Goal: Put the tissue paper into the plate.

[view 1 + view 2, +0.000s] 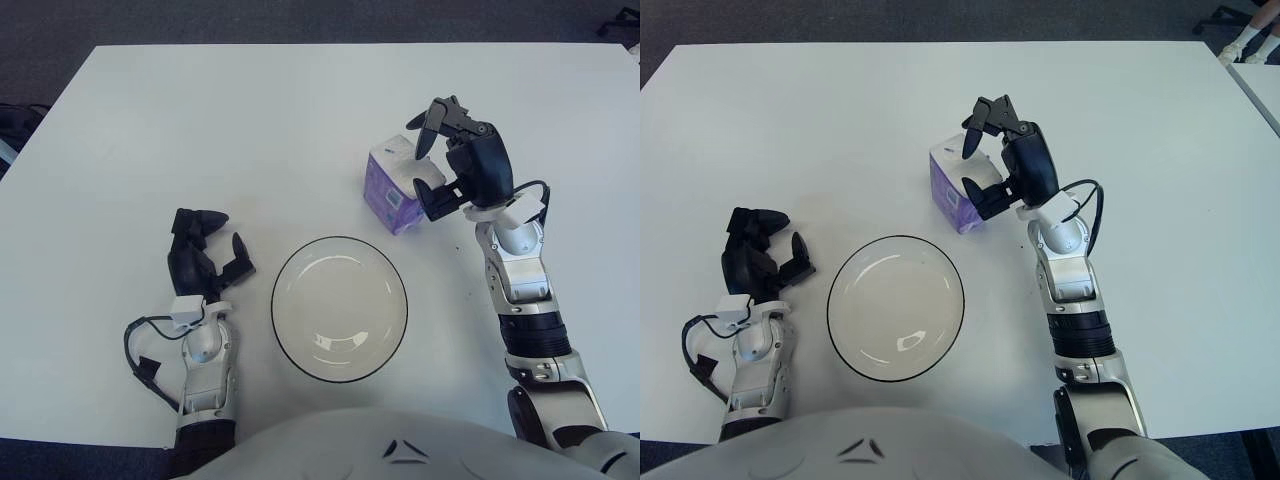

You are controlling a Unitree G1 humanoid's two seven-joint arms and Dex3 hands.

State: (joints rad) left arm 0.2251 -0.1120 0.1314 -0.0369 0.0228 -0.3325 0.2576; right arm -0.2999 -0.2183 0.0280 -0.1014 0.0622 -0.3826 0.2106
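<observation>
Tissue paper is the far-right item here: going from the left, the left hand [205,258] shows beside the plate [339,308] with fingers loosely apart, then the purple pack of tissue paper [393,186] stands on the tabletop [240,130] beyond the plate, right hand [455,168] spread against it.

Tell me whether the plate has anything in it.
Empty: the plate shows only its bare inside. The tissue pack sits on the table beyond it, at the right hand.
</observation>
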